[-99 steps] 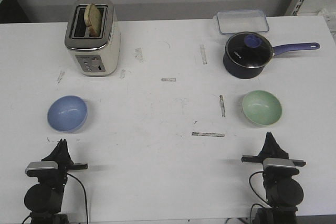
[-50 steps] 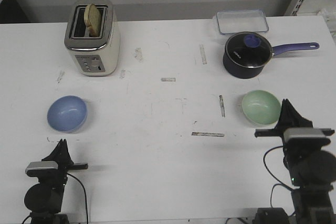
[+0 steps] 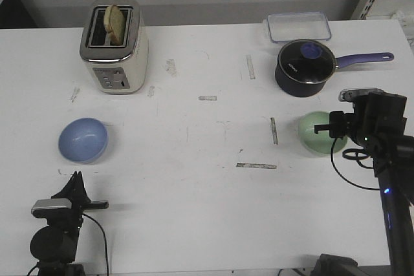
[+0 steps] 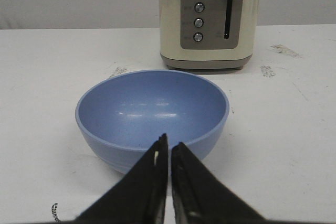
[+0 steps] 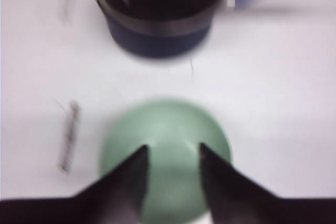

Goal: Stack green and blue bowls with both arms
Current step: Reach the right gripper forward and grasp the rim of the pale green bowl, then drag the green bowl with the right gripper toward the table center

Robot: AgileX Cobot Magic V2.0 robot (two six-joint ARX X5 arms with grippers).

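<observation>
The blue bowl (image 3: pixel 83 140) sits upright on the white table at the left; in the left wrist view it (image 4: pixel 152 111) lies just beyond my fingertips. My left gripper (image 3: pixel 76 178) rests low near the front edge, shut and empty (image 4: pixel 169 146). The green bowl (image 3: pixel 314 132) sits upright at the right, partly covered by my right arm. My right gripper (image 3: pixel 343 125) hangs raised over it. In the blurred right wrist view it (image 5: pixel 172 150) is open and empty, with the green bowl (image 5: pixel 165 145) below and between its fingers.
A cream toaster (image 3: pixel 114 46) holding a slice of bread stands at the back left, behind the blue bowl (image 4: pixel 210 19). A dark navy saucepan (image 3: pixel 305 66) with a purple handle and a clear lidded box (image 3: pixel 299 26) stand at the back right.
My right arm has risen from the front edge and moved forward over the green bowl, and its gripper now stands open. The left arm and both bowls have not moved.
</observation>
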